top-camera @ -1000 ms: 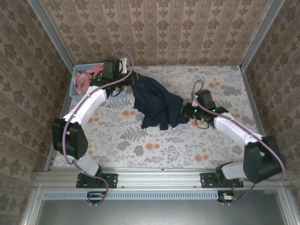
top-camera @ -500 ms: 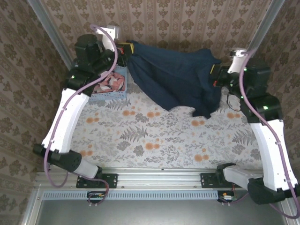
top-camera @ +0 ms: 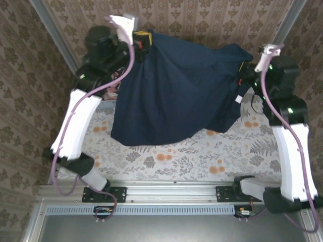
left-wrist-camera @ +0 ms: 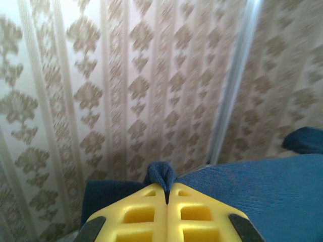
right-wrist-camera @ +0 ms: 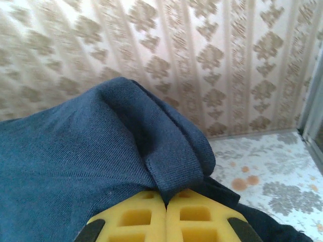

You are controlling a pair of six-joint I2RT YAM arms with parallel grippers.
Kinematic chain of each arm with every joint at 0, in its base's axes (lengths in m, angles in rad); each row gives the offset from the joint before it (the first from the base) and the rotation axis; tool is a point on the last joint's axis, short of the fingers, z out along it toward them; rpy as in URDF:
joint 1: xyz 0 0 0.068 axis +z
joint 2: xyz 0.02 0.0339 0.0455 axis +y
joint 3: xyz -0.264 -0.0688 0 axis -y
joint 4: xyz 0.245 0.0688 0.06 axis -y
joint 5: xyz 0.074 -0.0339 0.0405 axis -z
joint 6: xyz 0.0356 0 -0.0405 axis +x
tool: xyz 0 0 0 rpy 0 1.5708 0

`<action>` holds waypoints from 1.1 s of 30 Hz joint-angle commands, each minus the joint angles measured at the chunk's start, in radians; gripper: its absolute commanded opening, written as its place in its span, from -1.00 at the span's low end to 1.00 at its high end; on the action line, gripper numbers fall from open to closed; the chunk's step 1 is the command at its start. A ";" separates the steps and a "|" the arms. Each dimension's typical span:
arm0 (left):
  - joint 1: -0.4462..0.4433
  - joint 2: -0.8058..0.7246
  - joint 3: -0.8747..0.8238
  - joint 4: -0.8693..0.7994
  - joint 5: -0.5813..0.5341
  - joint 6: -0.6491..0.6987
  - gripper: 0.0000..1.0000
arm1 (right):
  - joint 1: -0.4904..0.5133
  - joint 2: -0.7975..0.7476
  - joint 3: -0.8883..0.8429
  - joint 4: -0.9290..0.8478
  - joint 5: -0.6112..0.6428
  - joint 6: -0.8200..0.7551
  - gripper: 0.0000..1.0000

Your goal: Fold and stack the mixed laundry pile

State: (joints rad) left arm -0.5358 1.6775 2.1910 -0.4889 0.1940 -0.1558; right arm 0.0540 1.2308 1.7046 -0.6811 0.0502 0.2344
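Nearest you, the two arms rise from their bases at the near edge of the bench, whose flowered cover lies bare in front. The left arm climbs along the left side and the right arm along the right. Between them the dark navy garment hangs spread wide like a sheet, lifted above the middle and far part of the bench. Its lower edge droops in a curve, lowest toward the left, and you cannot tell from above whether that edge touches the cover. A small white tag shows on the cloth near its right side. Further up, your right pincer is clamped on the garment's right upper corner. In the right wrist view the yellow fingers of that pincer meet tip to tip with a thick fold of navy cloth pinched between them, and a strip of bench shows beyond. Your left pincer is clamped on the left upper corner. In the left wrist view its fingers are pressed together on a small tuft of the navy cloth. Behind everything stands the patterned wall.
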 commanded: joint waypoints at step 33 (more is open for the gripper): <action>-0.016 0.036 -0.987 0.331 -0.035 -0.394 0.98 | -0.281 0.275 -0.716 0.070 -0.060 0.246 0.43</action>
State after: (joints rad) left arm -0.5480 1.6882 1.2964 -0.2581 0.1650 -0.4267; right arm -0.1944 1.4975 1.0401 -0.5827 0.0551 0.4168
